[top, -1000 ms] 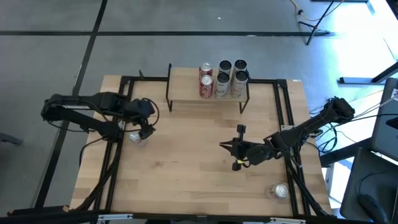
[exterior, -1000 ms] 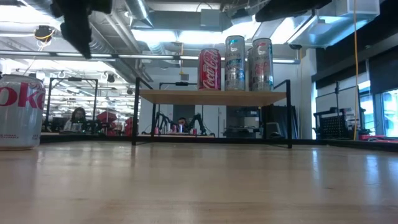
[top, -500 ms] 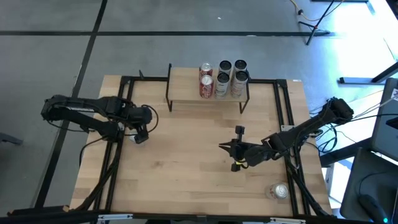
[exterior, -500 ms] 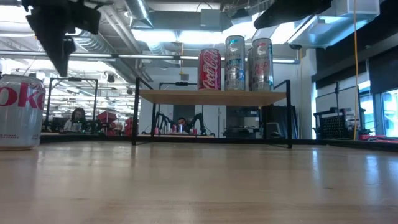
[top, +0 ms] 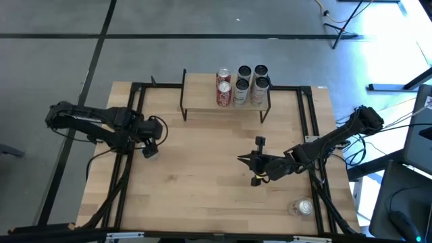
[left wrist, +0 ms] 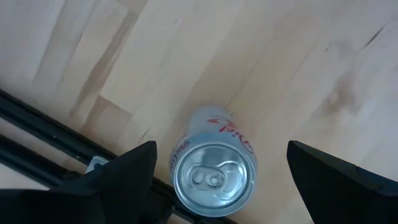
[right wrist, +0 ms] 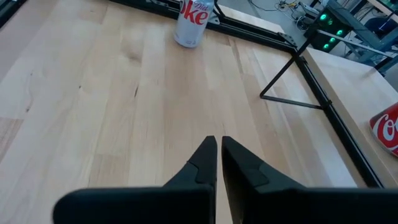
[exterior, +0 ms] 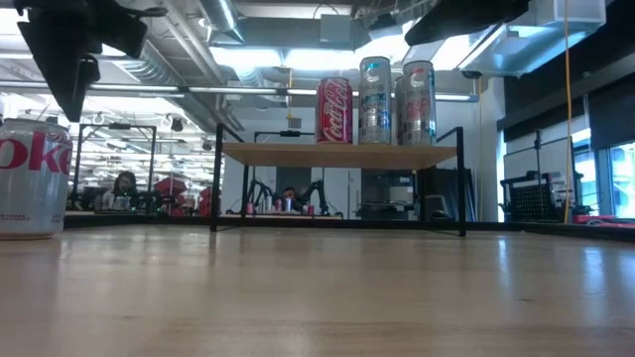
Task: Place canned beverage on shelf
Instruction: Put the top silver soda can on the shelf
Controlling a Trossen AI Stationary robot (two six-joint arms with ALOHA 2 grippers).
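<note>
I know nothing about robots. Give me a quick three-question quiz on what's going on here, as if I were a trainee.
1. True or false: the left gripper has its fingers shut on the Diet Coke can.
2. In the low view, which colour is the leftmost can on the shelf? A red, B green, C black.
3. Fill the gap: the right gripper holds nothing and its fingers are ____.

Key:
1. False. The fingers are open either side of the can, which stands upright below them.
2. A, the red can.
3. Shut.
</note>
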